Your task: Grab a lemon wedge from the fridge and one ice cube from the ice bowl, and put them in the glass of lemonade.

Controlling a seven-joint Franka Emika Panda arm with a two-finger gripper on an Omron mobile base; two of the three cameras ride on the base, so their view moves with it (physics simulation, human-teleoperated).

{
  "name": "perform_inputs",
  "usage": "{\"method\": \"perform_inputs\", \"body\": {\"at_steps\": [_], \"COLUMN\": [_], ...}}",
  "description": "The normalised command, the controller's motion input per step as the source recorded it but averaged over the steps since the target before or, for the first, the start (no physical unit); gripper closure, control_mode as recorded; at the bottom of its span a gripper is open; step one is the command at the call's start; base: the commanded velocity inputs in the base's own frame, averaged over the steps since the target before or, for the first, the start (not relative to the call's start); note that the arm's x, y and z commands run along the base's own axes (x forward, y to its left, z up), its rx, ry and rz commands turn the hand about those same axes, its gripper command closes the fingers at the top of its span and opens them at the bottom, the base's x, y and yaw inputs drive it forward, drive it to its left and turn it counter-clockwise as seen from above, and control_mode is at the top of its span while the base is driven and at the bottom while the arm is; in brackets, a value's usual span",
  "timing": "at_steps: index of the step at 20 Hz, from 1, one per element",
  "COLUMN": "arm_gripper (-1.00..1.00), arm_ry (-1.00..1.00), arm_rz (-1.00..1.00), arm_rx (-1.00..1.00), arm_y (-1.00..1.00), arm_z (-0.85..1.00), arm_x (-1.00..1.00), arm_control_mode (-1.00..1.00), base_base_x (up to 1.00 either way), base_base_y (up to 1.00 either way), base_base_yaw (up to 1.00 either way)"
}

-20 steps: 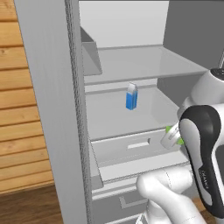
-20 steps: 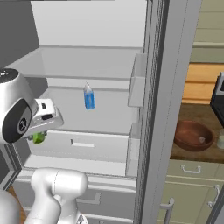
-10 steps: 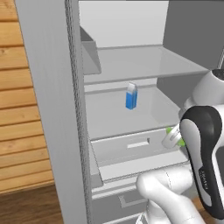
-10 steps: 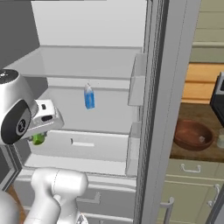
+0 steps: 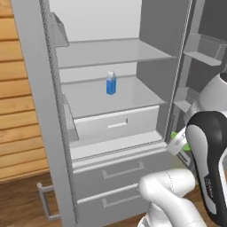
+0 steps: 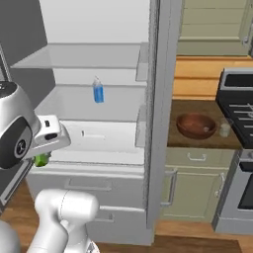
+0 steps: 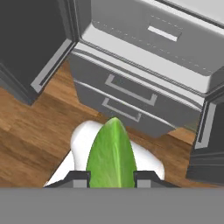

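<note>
My gripper (image 7: 111,177) is shut on the lemon wedge (image 7: 111,153), a yellow-green sliver standing up between the two fingertips (image 7: 78,177). The hand hangs in front of the open fridge (image 5: 115,170), level with its lower drawers; the wedge (image 5: 178,135) peeks out beside the wrist, and in the right base view the wedge (image 6: 41,159) sits under the hand. On the wooden counter right of the fridge (image 6: 158,123) stand the reddish-brown ice bowl (image 6: 196,126) and the glass of lemonade (image 6: 225,128). The ice cube is too small to make out in the bowl.
A blue-and-white carton (image 5: 111,83) stands on the fridge's middle shelf. The open doors (image 5: 35,111) flank the hand on both sides. A stove (image 6: 239,99) lies right of the counter, beige cabinets (image 6: 192,188) below it, wooden floor (image 7: 26,131) beneath the hand.
Both base views have shifted and the fridge looks farther off, so the camera has backed away. The counter and stove have come further into view. The wedge stays in the gripper.
</note>
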Motion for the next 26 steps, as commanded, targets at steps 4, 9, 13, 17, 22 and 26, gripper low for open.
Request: {"method": "perform_inputs", "body": {"at_steps": [4, 9, 13, 17, 22, 26], "arm_gripper": [1.00, 1.00, 1.00, 1.00, 1.00, 1.00], "arm_ry": [0.00, 0.00, 0.00, 0.00, 0.00, 0.00], "arm_rz": [0.00, 0.00, 0.00, 0.00, 0.00, 0.00], "arm_rx": [0.00, 0.00, 0.00, 0.00, 0.00, 0.00], "arm_y": [0.00, 0.00, 0.00, 0.00, 0.00, 0.00], "arm_z": [0.00, 0.00, 0.00, 0.00, 0.00, 0.00], "arm_x": [0.00, 0.00, 0.00, 0.00, 0.00, 0.00], "arm_control_mode": [1.00, 1.00, 1.00, 1.00, 1.00, 1.00], "base_base_x": [-0.78, 0.07, 0.05, 0.01, 0.43, 0.89], "base_base_y": [-0.66, -0.58, -0.67, -0.93, -0.63, -0.01], "base_base_yaw": [-0.34, -0.72, -0.74, -0.68, -0.42, 0.27]}}
